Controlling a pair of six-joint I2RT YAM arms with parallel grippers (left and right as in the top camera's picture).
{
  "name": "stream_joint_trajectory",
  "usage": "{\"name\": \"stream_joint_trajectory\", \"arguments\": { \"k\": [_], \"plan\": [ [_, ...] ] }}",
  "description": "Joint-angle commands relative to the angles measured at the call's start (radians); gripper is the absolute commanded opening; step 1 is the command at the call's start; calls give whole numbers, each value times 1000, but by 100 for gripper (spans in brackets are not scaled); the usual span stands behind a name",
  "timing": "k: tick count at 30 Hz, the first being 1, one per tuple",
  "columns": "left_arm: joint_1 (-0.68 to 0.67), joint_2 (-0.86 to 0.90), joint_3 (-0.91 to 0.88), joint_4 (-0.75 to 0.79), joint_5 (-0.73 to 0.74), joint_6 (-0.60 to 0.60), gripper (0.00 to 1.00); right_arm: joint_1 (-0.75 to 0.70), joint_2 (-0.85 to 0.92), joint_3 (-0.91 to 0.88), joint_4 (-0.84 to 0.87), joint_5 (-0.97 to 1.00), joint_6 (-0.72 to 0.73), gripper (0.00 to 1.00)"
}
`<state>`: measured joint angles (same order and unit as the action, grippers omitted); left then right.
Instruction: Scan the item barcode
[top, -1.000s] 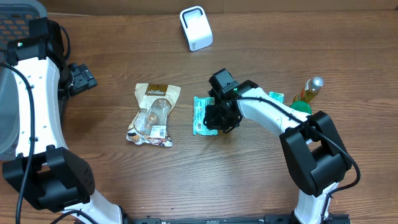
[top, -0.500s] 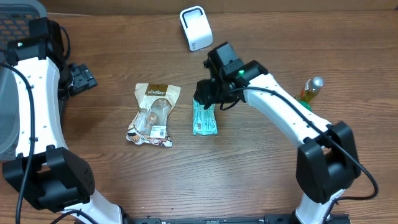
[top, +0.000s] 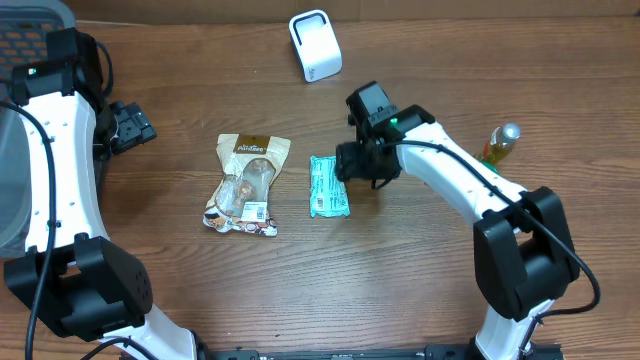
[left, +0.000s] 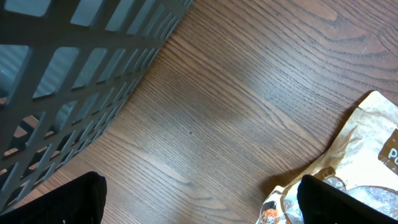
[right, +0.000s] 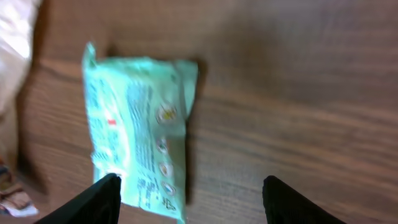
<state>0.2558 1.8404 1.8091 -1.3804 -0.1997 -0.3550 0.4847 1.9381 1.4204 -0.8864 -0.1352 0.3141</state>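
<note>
Packet (top: 328, 186) flat on the table (top: 400, 280), nothing gripped.
The green packet lies just right of a brown bag (top: 247, 185), apart from it. The right hand (top: 352, 165) is just beside the packet's right edge, fingers spread and empty. Farther left, the left hand (top: 130, 125) is open too, near the basket (top: 25, 20). The white scanner (top: 315, 45) stands farthest back.

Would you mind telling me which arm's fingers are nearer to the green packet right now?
Right. The right fingers sit open just beside the green packet; the left fingers are far off, beyond the brown snack bag, near the basket.
</note>
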Motion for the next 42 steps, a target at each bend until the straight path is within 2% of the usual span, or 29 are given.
{"name": "stream_joint_trajectory", "arguments": {
  "k": [1, 11, 28, 38, 40, 42],
  "plan": [
    [-2, 10, 18, 1, -13, 19, 99, 7, 4, -47, 11, -75, 7, 70],
    [-3, 10, 18, 1, -13, 19, 100, 57, 4, -125, 100, -206, 51, 76],
    [-1, 10, 17, 1, -13, 19, 100, 214, 3, -121, 183, -204, 52, 81],
    [-2, 10, 17, 1, -13, 19, 99, 71, -35, 71, -34, -195, -1, 83],
    [-2, 10, 18, 1, -13, 19, 100, 25, -35, 78, -46, -196, 0, 87],
    [-2, 10, 17, 1, -13, 19, 99, -20, -30, 78, -60, -196, 0, 100]
  ]
}}
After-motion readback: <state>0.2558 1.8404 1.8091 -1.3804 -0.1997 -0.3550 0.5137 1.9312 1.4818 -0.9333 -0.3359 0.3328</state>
